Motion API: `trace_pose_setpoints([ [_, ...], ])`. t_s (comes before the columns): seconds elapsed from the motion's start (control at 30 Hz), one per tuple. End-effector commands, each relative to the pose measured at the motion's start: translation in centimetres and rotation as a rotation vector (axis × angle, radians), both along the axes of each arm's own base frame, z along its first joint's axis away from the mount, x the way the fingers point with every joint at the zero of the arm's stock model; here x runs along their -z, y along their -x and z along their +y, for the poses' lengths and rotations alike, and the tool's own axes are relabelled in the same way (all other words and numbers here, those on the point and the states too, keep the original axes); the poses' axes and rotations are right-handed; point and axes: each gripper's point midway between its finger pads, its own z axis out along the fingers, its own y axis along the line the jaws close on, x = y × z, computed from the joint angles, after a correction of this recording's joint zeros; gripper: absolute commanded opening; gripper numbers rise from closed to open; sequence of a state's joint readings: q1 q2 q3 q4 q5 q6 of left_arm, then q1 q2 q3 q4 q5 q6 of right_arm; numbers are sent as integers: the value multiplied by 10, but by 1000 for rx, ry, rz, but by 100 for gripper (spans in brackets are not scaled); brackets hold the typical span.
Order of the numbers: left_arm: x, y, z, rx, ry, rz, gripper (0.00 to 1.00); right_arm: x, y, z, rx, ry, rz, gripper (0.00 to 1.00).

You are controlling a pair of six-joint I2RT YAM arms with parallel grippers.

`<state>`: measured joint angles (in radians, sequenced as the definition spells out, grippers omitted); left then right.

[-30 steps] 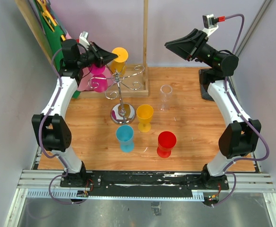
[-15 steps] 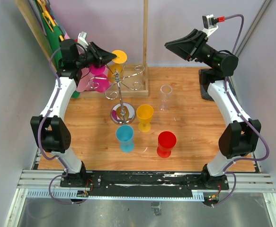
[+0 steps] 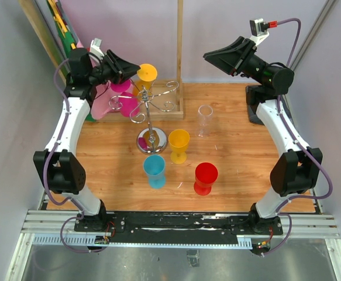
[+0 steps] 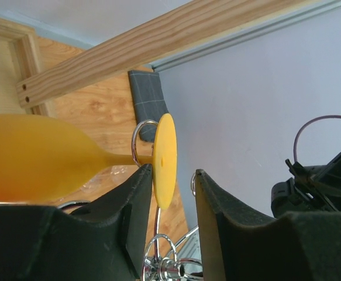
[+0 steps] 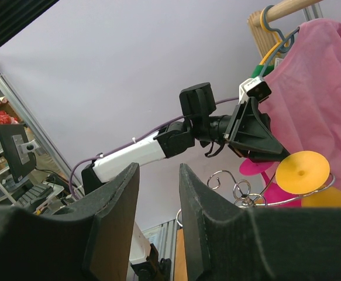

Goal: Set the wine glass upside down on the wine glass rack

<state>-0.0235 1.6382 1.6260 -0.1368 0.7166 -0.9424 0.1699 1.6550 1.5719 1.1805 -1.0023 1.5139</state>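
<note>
An orange wine glass (image 3: 147,72) hangs upside down on the silver wine glass rack (image 3: 151,109), its stem in one curled arm (image 4: 140,140). In the left wrist view its round foot (image 4: 163,158) stands between the jaws of my left gripper (image 4: 173,175). The jaws are open, with a clear gap on the right side of the foot. A pink glass (image 3: 123,96) hangs on a neighbouring arm. My right gripper (image 3: 217,57) is raised at the back right, open with nothing in it (image 5: 158,170).
Yellow (image 3: 179,144), blue (image 3: 154,170), red (image 3: 206,178) and clear (image 3: 205,120) glasses stand upright on the wooden table by the rack's round base (image 3: 151,140). A wooden frame with an upright post (image 3: 179,52) stands behind. Pink cloth (image 3: 103,100) hangs at the back left.
My left gripper has opened off the orange glass's foot, and the left arm has drawn back a little to the left. The glass stays hanging on the rack. The right arm has not moved.
</note>
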Motion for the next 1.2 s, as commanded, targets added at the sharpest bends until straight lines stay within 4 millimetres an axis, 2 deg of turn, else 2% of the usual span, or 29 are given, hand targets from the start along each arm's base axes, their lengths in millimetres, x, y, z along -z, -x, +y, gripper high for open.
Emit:
trace_pose_setpoints([
  [0.0,-31,15,7,-19,-22,-85,40,-9,11,-3,7,-15,-60,36],
  [0.17,-37,19,13,-42,-48,-97,41,-6,9,-2,7,-10,-47,39],
  [0.37,-34,29,20,-51,-56,-97,41,2,4,-1,32,23,-35,41],
  [0.57,-45,45,26,-65,-88,-147,41,24,-13,2,114,133,41,42],
  [0.6,-48,48,26,-67,-96,-159,41,32,-17,2,141,172,62,42],
  [0.67,-53,53,27,-71,-113,-181,41,61,-31,-2,233,294,179,41],
  [0.8,-63,62,30,-90,-133,-220,41,109,-41,-18,479,612,227,40],
  [1.0,-70,70,35,-114,-183,-262,41,173,-34,-35,591,968,272,41],
  [1.17,-63,71,36,-120,-191,-258,41,217,-30,-38,605,1238,316,39],
])
